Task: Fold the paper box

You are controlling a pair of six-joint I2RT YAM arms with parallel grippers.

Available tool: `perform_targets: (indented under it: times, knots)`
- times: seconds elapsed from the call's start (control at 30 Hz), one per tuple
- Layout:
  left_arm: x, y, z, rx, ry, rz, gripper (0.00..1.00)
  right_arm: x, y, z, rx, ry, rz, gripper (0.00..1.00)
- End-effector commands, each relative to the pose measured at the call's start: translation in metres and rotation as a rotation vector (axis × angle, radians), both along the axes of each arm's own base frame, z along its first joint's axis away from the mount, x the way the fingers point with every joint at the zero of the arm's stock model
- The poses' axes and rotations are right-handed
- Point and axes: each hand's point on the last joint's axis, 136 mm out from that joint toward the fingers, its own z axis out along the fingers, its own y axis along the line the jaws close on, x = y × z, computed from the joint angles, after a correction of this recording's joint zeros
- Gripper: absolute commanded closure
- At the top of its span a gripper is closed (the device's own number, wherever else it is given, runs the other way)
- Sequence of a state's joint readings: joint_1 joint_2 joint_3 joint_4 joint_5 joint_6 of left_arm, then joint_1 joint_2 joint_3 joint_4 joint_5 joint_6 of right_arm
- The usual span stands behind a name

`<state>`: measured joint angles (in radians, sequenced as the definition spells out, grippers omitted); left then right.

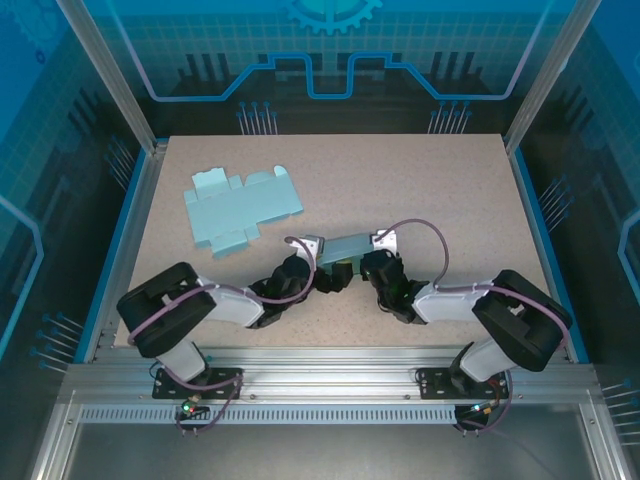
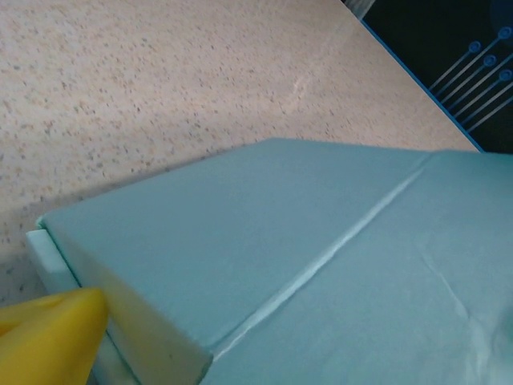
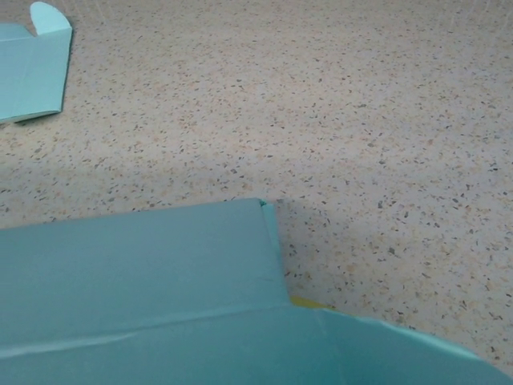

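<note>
Our two arms lie low, elbows out, angled inward; our left hand (image 1: 335, 274) and right hand (image 1: 375, 267) nearly meet, grip unclear.

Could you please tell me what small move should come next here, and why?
Probably ease the left gripper back from the folded box: it looks formed, lying on the table between it and the right gripper; a flat blank waits far left.

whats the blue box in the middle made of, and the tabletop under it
The box looks like thin paperboard, pale blue with a matte finish: it shows pressed crease lines, faint wrinkles and a thin cut edge. The tabletop looks like a hard, smooth beige surface with fine dark speckles, perhaps laminate or stone-effect board; the look alone leaves that open.
</note>
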<state>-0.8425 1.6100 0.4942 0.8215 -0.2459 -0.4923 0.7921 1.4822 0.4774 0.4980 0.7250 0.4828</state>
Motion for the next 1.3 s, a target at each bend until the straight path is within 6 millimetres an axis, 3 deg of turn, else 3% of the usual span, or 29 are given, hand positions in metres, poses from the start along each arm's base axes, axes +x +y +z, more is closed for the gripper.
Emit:
perform_targets:
  times: [0.0, 0.37, 0.6, 0.77, 0.9, 1.03, 1.17, 1.27]
  knots:
    - [-0.025, 0.004, -0.012, 0.024, 0.102, -0.055, 0.01, -0.007, 0.005, 0.002, 0.011, 0.003, 0.016, 0.78]
    - [-0.048, 0.043, -0.006, 0.107, 0.186, 0.003, 0.01, -0.020, 0.008, -0.001, -0.050, 0.017, 0.024, 0.65]
    - [-0.062, 0.061, 0.036, 0.060, 0.134, 0.009, 0.01, -0.038, 0.006, 0.008, -0.113, 0.022, 0.019, 0.47]
    - [-0.067, 0.076, 0.070, 0.029, 0.068, 0.028, 0.01, -0.060, -0.005, 0.026, -0.159, 0.024, -0.006, 0.34]
    - [-0.058, 0.088, 0.102, 0.021, 0.001, 0.106, 0.01, -0.079, -0.018, 0.051, -0.127, 0.042, -0.025, 0.16]
    - [-0.043, 0.082, 0.125, 0.065, -0.048, 0.125, 0.01, -0.091, -0.033, 0.085, -0.078, 0.052, -0.020, 0.00]
    - [-0.019, 0.081, 0.125, 0.200, -0.027, 0.190, 0.01, -0.092, -0.042, 0.116, -0.006, 0.030, 0.005, 0.00]
    - [0.000, 0.076, 0.117, 0.262, 0.027, 0.206, 0.01, -0.082, -0.047, 0.125, 0.037, 0.059, 0.022, 0.00]
